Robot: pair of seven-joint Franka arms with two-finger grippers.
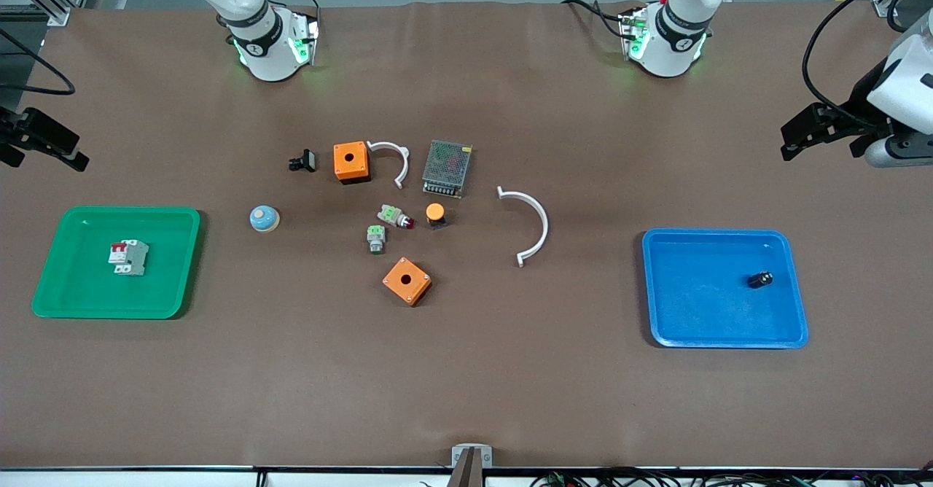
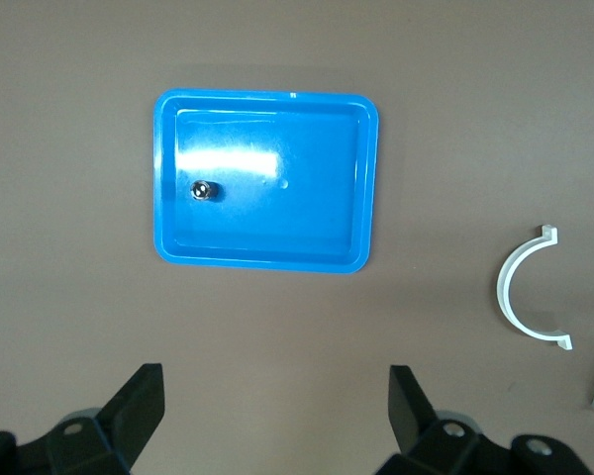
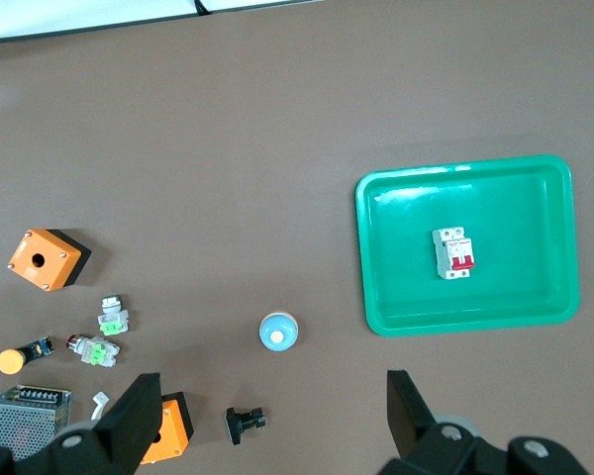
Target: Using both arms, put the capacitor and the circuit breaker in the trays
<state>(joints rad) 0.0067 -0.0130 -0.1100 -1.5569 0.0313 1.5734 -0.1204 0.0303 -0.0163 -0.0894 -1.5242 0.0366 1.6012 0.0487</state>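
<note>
The capacitor, a tiny black cylinder, lies in the blue tray at the left arm's end of the table; it also shows in the left wrist view. The circuit breaker, white-grey with red levers, lies in the green tray at the right arm's end; it also shows in the right wrist view. My left gripper is open and empty, raised beside the blue tray. My right gripper is open and empty, raised beside the green tray.
Loose parts lie mid-table: two orange boxes, a mesh power supply, two white curved clips, a blue-capped button, an orange-capped button, two green-topped parts, a black clip-like part.
</note>
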